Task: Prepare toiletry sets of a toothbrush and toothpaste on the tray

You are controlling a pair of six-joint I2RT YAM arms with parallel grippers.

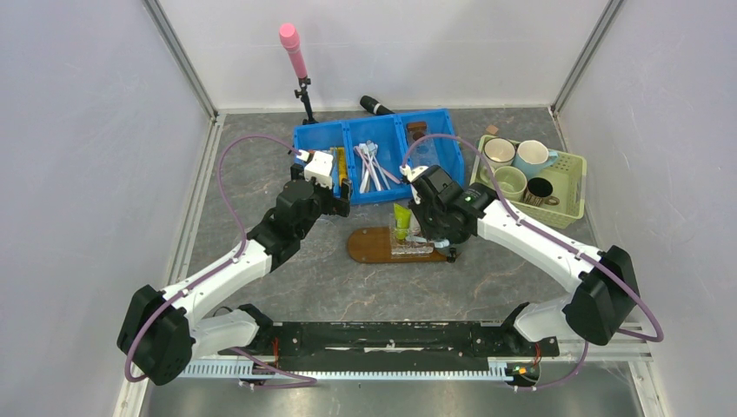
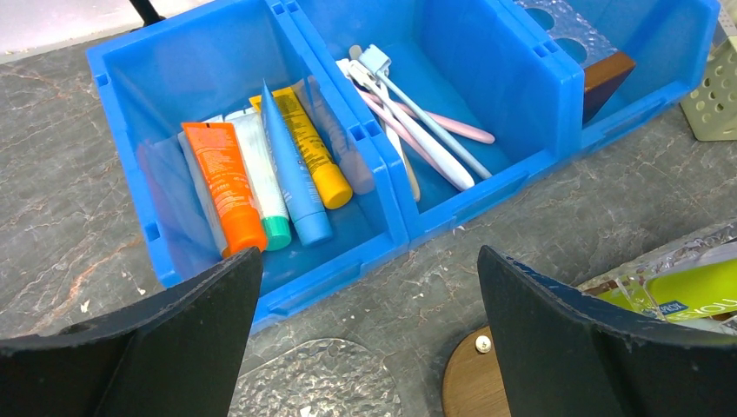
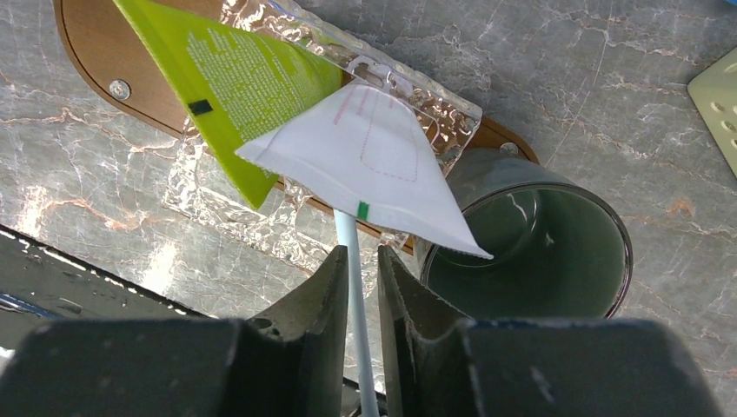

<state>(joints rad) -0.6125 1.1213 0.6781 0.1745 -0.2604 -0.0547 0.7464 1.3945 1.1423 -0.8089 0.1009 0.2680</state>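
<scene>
Over the right end of the tray, right gripper sets fingers close around the toothbrush, pinching or loose, can't tell, to pair it with bagged toothpaste there; left gripper hovers spread wide by the bin.

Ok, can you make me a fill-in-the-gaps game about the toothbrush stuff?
1. On the left gripper, the jaws stand wide ___.
2. The toothbrush handle runs ___ the fingers of the right gripper.
3. The orange tube lies in the ___ bin.
Missing words: open; between; blue.
</scene>
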